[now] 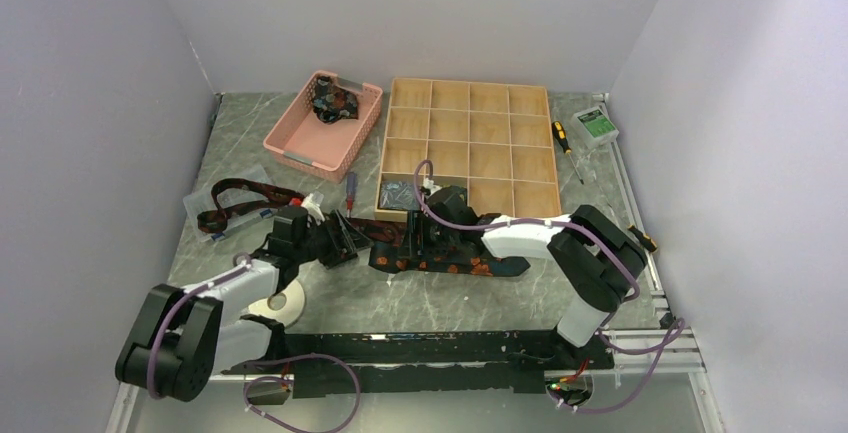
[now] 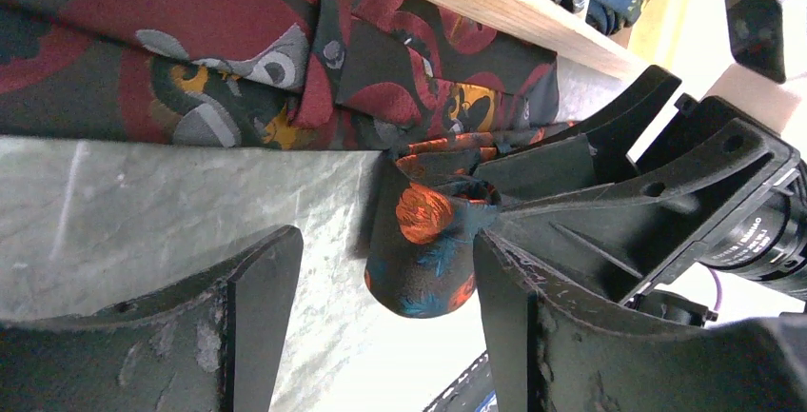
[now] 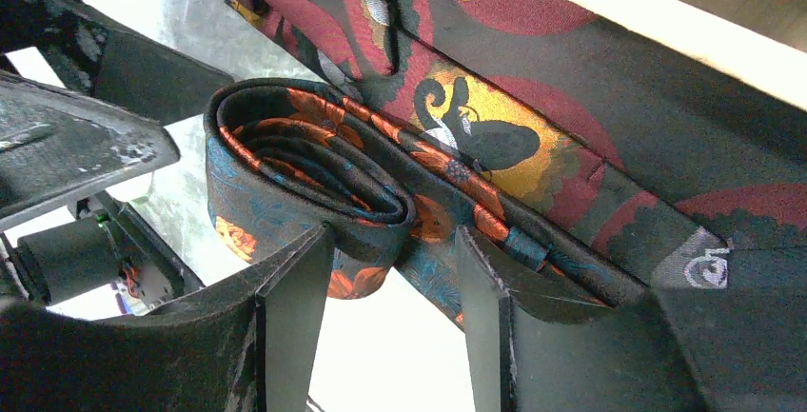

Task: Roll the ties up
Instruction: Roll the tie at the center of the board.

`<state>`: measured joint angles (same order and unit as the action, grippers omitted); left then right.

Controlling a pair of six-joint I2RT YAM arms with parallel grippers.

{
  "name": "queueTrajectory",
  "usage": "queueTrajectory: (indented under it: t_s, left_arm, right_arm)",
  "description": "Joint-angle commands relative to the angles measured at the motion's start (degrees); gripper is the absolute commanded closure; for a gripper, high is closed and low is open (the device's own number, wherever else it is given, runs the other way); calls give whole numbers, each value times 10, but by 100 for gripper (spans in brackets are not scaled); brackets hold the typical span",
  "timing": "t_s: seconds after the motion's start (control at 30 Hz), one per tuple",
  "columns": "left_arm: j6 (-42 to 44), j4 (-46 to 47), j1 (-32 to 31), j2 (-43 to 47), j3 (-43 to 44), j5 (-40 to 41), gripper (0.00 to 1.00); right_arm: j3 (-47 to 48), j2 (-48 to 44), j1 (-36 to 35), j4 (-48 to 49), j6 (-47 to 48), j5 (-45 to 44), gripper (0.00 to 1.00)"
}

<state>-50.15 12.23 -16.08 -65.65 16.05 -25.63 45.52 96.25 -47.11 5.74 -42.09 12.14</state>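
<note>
A dark tie with orange and blue flowers (image 1: 470, 264) lies flat in front of the wooden box, its left end wound into a roll (image 3: 305, 169). My right gripper (image 1: 421, 236) is open; in its wrist view (image 3: 392, 233) its fingers straddle the near edge of the roll. My left gripper (image 1: 340, 240) is open too; in its wrist view (image 2: 385, 241) the roll (image 2: 428, 250) sits between its fingers, close against the right one. A maroon tie with red circles (image 2: 190, 31) lies behind the roll, along the box (image 3: 533, 136). Another rolled tie (image 1: 398, 193) sits in a box compartment.
The wooden compartment box (image 1: 470, 143) stands at the back centre. A pink basket (image 1: 300, 148) holds a bundled tie. A maroon tie (image 1: 240, 203) lies at the left. A white tape ring (image 1: 281, 303) lies near the left arm. Screwdrivers (image 1: 351, 191) (image 1: 565, 140) and a small green box (image 1: 596, 125) lie about.
</note>
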Motion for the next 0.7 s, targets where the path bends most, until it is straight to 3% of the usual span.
queueTrajectory:
  t_s: [0.0, 0.4, 0.53, 0.67]
  left_arm:
    - [21, 76, -12, -43, 4, -45, 29]
    - [39, 123, -66, -129, 29, -49, 32]
    - [47, 120, -84, -134, 34, -55, 43]
    - [58, 89, -106, -123, 42, -39, 68]
  right_arm:
    - [-19, -9, 9, -4, 9, -9, 46]
    - [-25, -5, 15, 11, 7, 8, 47]
    - [-24, -2, 15, 17, 6, 12, 48]
    - [-21, -2, 15, 18, 5, 14, 48]
